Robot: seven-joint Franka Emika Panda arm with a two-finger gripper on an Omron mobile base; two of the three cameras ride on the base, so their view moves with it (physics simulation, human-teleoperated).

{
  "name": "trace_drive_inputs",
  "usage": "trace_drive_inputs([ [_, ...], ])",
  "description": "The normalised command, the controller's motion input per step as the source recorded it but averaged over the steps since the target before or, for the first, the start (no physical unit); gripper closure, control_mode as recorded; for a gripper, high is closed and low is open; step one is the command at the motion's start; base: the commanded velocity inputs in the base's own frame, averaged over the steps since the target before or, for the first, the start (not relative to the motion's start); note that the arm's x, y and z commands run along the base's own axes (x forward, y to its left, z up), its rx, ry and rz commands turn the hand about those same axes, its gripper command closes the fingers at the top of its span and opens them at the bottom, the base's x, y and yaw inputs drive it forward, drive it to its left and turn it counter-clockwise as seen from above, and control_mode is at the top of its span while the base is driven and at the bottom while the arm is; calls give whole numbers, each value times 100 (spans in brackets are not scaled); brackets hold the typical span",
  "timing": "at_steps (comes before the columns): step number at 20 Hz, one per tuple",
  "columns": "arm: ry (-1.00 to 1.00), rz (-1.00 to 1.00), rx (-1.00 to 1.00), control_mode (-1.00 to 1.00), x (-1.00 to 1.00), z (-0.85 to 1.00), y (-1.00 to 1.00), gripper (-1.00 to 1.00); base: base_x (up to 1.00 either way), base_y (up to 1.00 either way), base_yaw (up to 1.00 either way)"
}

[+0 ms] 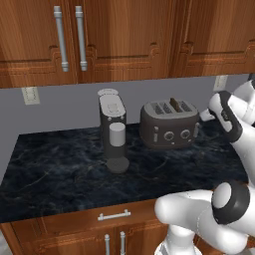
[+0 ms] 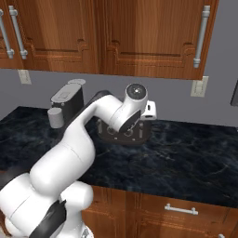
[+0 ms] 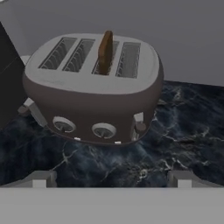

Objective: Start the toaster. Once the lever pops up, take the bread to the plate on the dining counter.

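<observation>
1. Two light grey fingertips of the gripper [image 3: 112, 178] stand wide apart at the bottom of the hand view, with nothing between them — the jaws are fully spread and hold nothing.
2. Just beyond the fingertips lies the black marbled counter [image 3: 183, 131], bare in front of the appliance.
3. Next comes the toaster [image 3: 94, 89], dark grey and rounded, sitting on that counter with two round knobs on its front face and a lever at each end.
4. On the toaster's top are four slots; the bread [image 3: 105, 52], a small brown slice, stands upright in the third slot from the left, its upper part sticking out above the top.
5. From the left base view, the toaster [image 1: 169, 124] sits toward the back of the counter, with the white arm [image 1: 229, 119] just to its right.
6. A tall grey coffee machine [image 1: 113, 129] stands beside the toaster on its left, near but apart.
7. Farthest back are a grey wall with a wall outlet [image 1: 31, 95] — and above it, brown wooden cabinets [image 1: 124, 35] with silver handles.
</observation>
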Motion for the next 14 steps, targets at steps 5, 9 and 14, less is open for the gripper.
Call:
trace_drive_inputs([
  [5,0,0,0,-100,24,-13,0,-100,0,0,0],
  [9,0,0,0,-100,24,-22,0,-100,0,0,0],
  [14,0,0,0,-100,19,-28,0,-100,0,0,0],
])
